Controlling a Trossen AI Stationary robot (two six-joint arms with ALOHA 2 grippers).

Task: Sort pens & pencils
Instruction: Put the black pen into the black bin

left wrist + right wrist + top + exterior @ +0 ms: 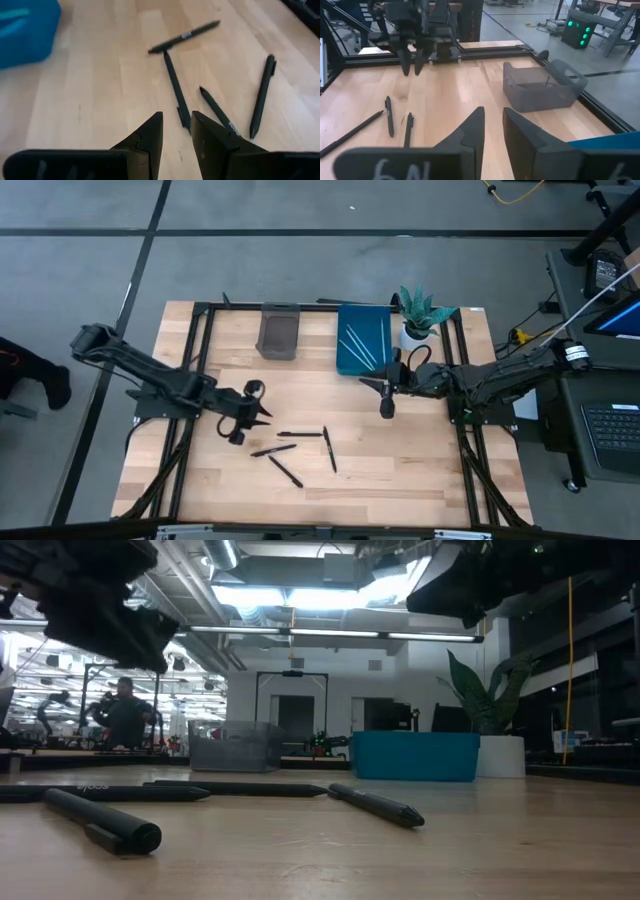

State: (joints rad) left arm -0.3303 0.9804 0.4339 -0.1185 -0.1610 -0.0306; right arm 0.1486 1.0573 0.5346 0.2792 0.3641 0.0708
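1. Jaws: left gripper (262,413) stands narrowly parted and empty, the fingers (150,135) a small gap apart; right gripper (386,388) likewise narrow and empty, hanging near the blue tray.
2. Four thin black plastic pens (300,434) lie loose on the pale wooden tabletop (420,470), scattered toward the middle of the front edge and just right of the left gripper. Risk: two seem to lie close together at one end in the left wrist view (176,90), so a descent there could pinch both or roll one aside.
3. Several pale blue-teal pencils (362,345) lie inside the shallow blue rectangular tray (348,315) at the back edge, right of centre. Risk: a black pen dropped here would spoil the sort.
4. Grey translucent plastic bin (279,330) stands at the back edge, left of centre; judged the likely home for the black pens. It is empty. Risk: a release over the rim could bounce a pen out.
5. Small green potted plant in a white pot (418,320) stands near the back right corner, just beside the tray. Risk: the right arm swinging back could clip its leaves.
6. A person (125,715) shows in the room beyond the table.
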